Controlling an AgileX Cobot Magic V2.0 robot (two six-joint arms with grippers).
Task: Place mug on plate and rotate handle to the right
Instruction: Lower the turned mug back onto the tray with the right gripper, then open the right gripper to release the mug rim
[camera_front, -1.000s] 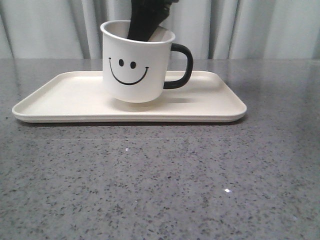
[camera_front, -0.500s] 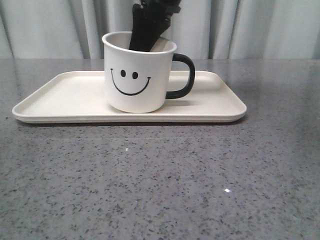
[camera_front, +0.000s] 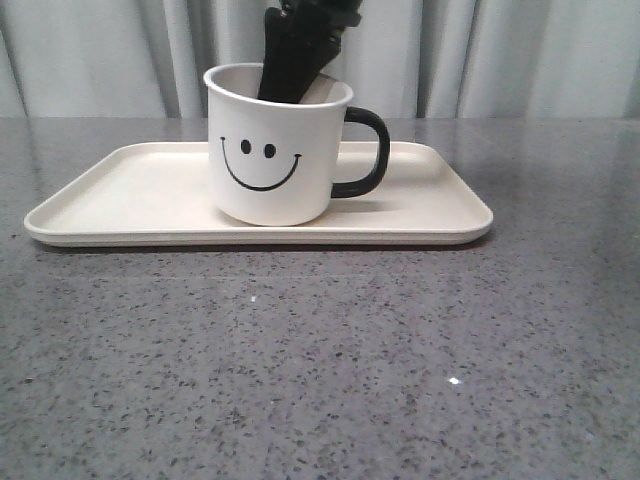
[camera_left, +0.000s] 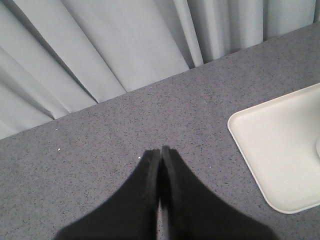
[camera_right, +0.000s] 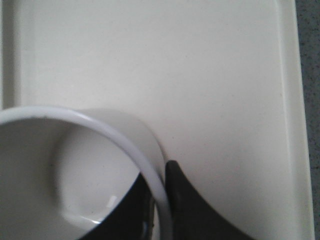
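Note:
The white mug (camera_front: 275, 180) with the black smiley face stands upright on the cream plate (camera_front: 130, 190), at about the plate's middle. Its black handle (camera_front: 375, 150) points right in the front view. My right gripper (camera_front: 292, 80) comes down from above and is shut on the mug's far rim, one finger inside and one outside. The right wrist view shows the rim (camera_right: 125, 140) pinched between the fingers of the right gripper (camera_right: 159, 182), over the plate (camera_right: 200, 75). My left gripper (camera_left: 161, 150) is shut and empty above the table, beside a corner of the plate (camera_left: 280, 145).
The plate lies on a grey speckled table (camera_front: 320, 360). Pale curtains (camera_front: 520, 60) hang behind the table's far edge. The mug's handle does not show in the right wrist view.
The mug, held a little above the plate and tilted one second ago, has come down to stand flat on it. Nothing has moved in the last half second.

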